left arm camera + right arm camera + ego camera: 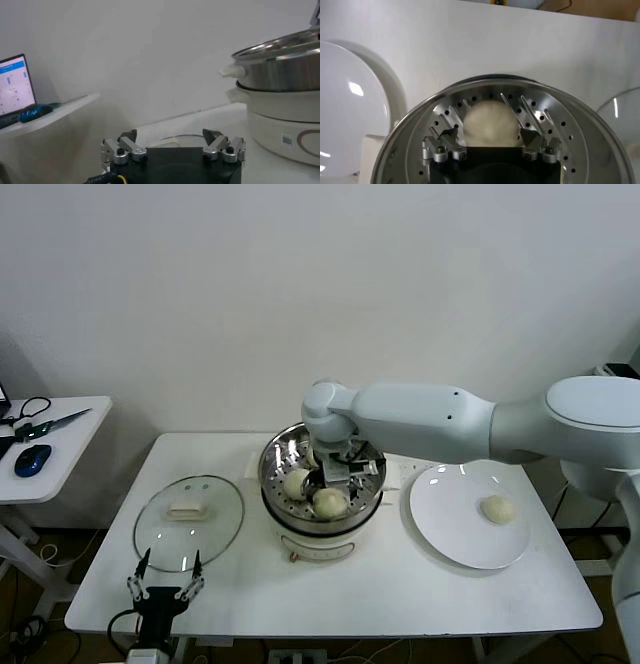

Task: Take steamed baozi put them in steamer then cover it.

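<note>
Head view first: your right gripper (338, 474) reaches into the steamer (275, 469), two baozi (329, 502) beside it, another on the plate (452, 542). Left gripper (165, 589) waits spread below the cover (189, 521). Right wrist: fingers (531, 127) flank a smooth cream bun (490, 123), contact unclear.

Four steamed baozi show: three (297, 482) (329, 502) in the one steamer (275, 454), one (498, 508) on the one white plate (440, 524). One cover (189, 522). Two tools: left (165, 582), right (490, 134).
</note>
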